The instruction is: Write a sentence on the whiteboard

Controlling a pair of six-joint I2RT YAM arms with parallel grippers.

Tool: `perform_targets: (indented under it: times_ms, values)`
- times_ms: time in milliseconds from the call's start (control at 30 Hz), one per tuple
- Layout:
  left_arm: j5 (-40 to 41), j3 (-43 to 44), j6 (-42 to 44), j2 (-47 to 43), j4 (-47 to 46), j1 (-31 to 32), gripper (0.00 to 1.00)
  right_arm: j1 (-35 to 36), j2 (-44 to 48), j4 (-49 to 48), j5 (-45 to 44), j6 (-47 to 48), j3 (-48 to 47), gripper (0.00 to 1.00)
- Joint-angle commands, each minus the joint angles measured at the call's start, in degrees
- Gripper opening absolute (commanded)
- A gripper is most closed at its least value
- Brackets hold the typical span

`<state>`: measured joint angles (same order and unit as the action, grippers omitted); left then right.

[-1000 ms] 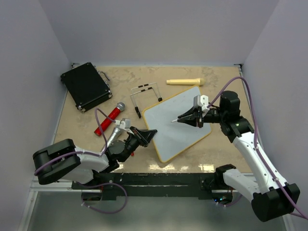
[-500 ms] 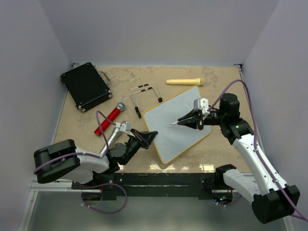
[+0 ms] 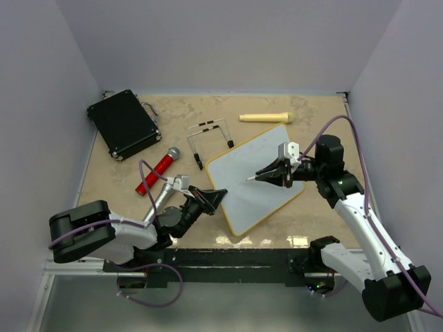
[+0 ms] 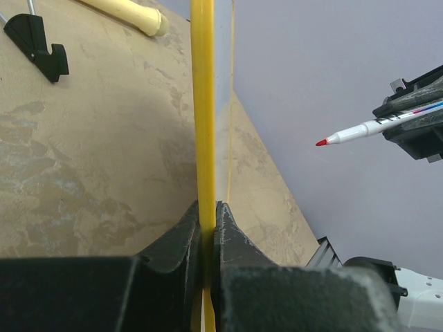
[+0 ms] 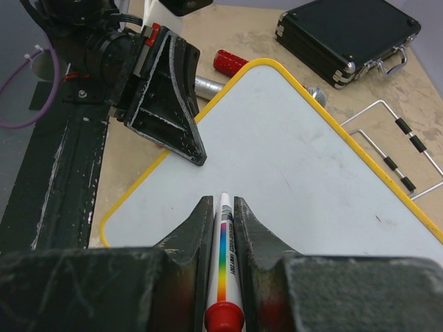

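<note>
No sentence yet; our left gripper [image 4: 206,211] pinches the whiteboard's [image 3: 242,197] near-left edge, right gripper [image 5: 221,207] clamps the marker [image 4: 360,130], tip apparently hovering; next we lower it gently.

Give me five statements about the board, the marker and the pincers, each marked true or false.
1. The whiteboard bears no writing. True.
2. The left pincer is open and clear of the board. False: it is shut on the board's yellow frame.
3. The right pincer grips a marker. True.
4. The marker is capped. False: its red tip is bare.
5. The black case lies on the whiteboard. False: it sits on the table at the far left corner, apart from the board.
</note>
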<state>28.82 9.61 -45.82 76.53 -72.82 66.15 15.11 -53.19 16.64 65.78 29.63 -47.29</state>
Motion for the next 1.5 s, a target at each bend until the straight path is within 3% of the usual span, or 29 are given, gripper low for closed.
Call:
perform_targets:
  times_ms: [0,333,600,767,867,1000,1100,1333,1467]
  values:
    - [1.0,0.8,3.8,0.1,-9.2,0.7,0.00,0.2,0.6,-1.1,2.0,1.0,0.3,0.00]
    - [1.4,1.3,3.1,-0.2,-7.3,1.0,0.00,0.3,0.3,-0.1,1.7,1.8,-0.1,0.00]
    - [3.8,2.0,-0.8,-0.9,-2.6,1.1,0.00,2.8,-2.7,6.6,-4.8,6.2,-7.6,0.00]
    - [3.9,2.6,-1.0,-0.3,-2.8,1.2,0.00,6.5,-2.0,-4.9,-9.1,-4.9,-5.4,0.00]
    - [3.7,2.9,-1.1,-0.4,-2.4,1.2,0.00,8.0,-2.6,-6.4,-10.0,-5.4,-4.7,0.00]
    - [3.7,3.2,-1.1,-0.3,-2.1,1.2,0.00,8.6,-2.0,-5.0,-11.0,-2.5,-4.7,0.00]
    - [3.4,3.8,-1.1,-0.3,-1.6,1.2,0.00,8.6,-1.6,-0.9,-9.3,6.6,-4.8,0.00]
    - [3.0,4.0,-1.9,-0.8,-0.1,1.2,0.00,8.7,-1.6,-4.8,-7.9,6.1,-2.6,0.00]
    - [3.2,3.8,-2.3,-1.1,0.3,1.2,0.00,8.8,-1.7,1.9,-6.5,13.6,-4.3,0.00]
